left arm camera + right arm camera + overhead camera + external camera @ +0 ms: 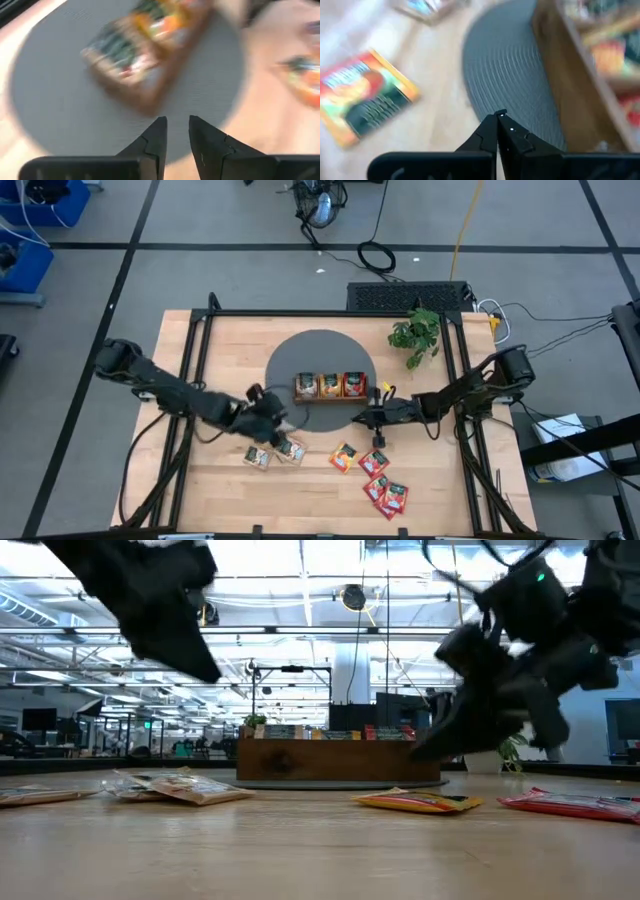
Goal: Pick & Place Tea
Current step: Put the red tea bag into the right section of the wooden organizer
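The tea sachets lie flat on the wooden table near its front edge: three beige ones (257,458) (290,450), an orange one (345,457) and three red ones (385,485). More sachets stand in the brown three-compartment tray (328,387). My left gripper (275,420) hovers over the near left edge of the grey mat, its fingers (177,135) a narrow gap apart and empty. My right gripper (375,418) hovers off the tray's right end, shut and empty (498,120); the orange sachet (365,105) lies ahead of it.
The tray sits on a round grey mat (320,345) in the middle of the table. A small green plant (417,335) stands at the far right. A black frame (200,340) runs around the table's edges. Bare wood lies at the near left.
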`<action>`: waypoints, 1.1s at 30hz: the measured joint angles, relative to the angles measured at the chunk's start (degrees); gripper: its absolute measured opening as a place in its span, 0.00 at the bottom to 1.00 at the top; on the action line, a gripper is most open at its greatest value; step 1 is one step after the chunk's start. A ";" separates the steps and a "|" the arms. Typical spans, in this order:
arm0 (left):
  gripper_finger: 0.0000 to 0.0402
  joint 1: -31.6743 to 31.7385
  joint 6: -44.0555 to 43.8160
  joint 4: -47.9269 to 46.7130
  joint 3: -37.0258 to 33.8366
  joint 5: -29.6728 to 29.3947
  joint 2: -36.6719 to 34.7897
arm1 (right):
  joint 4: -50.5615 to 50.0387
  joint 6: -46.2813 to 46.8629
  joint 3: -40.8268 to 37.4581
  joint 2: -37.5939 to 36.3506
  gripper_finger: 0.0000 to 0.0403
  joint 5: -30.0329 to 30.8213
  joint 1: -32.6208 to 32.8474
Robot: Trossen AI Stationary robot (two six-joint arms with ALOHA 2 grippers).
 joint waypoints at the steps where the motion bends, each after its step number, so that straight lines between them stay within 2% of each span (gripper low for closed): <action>1: 0.22 -1.81 1.31 1.82 0.00 -0.54 -0.38 | -0.26 -0.74 0.02 -1.18 0.00 0.04 0.41; 6: 0.22 -10.07 9.26 12.61 0.00 -6.34 -0.28 | -2.79 -0.57 0.09 -9.10 0.00 0.27 2.19; 9: 0.22 -12.95 16.11 17.24 0.00 -11.63 1.56 | -4.73 -0.86 0.09 -12.49 0.00 0.27 3.22; 11: 0.22 -14.15 18.41 18.88 -0.07 -13.14 2.43 | -5.82 -0.95 0.03 -14.12 0.00 0.09 3.87; 19: 0.22 -13.70 27.66 21.93 -0.04 -9.44 3.44 | -2.62 -4.16 0.04 -15.23 0.00 -0.08 5.25; 23: 0.22 -12.11 29.56 20.19 -0.13 -4.16 3.47 | -2.00 -1.71 0.02 -15.14 0.00 -0.10 5.34; 26: 0.22 -11.44 31.91 20.79 -2.12 -3.69 3.47 | -2.03 -1.45 -0.53 -14.94 0.00 -0.13 5.56; 30: 0.22 -10.18 34.29 25.56 -5.95 -3.38 3.45 | -1.94 -5.57 -0.86 -14.94 0.00 -0.12 5.39; 33: 0.22 -9.12 36.24 29.35 -9.09 0.17 3.47 | -1.53 -7.94 -0.87 -14.90 0.00 -0.15 5.14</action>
